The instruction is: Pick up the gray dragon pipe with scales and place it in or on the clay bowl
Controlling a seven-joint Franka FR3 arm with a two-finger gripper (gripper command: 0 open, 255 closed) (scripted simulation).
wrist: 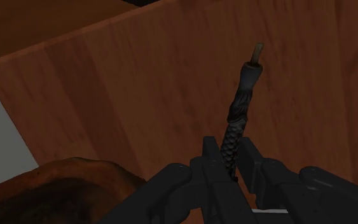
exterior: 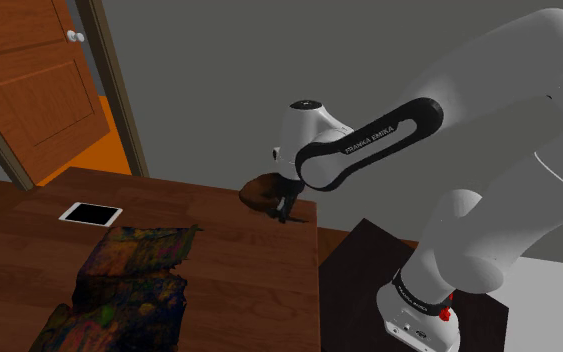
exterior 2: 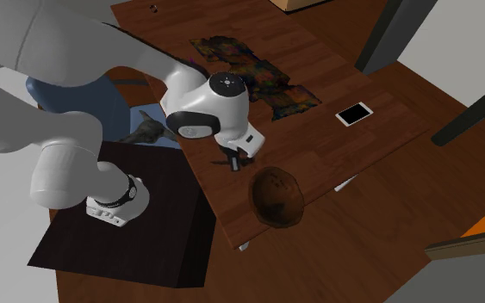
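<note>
Claw (wrist: 231,151) pinching the dark scaled pipe (wrist: 242,95), which sticks out past its fingertips, bare surface (wrist: 126,89) all round, brown bowl (wrist: 56,191) just beside claw near surface edge.

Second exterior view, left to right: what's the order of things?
Stand → pincer, clasping the pipe → bowl → phone. Patterned cloth left out: it spans pincer and bowl.
</note>
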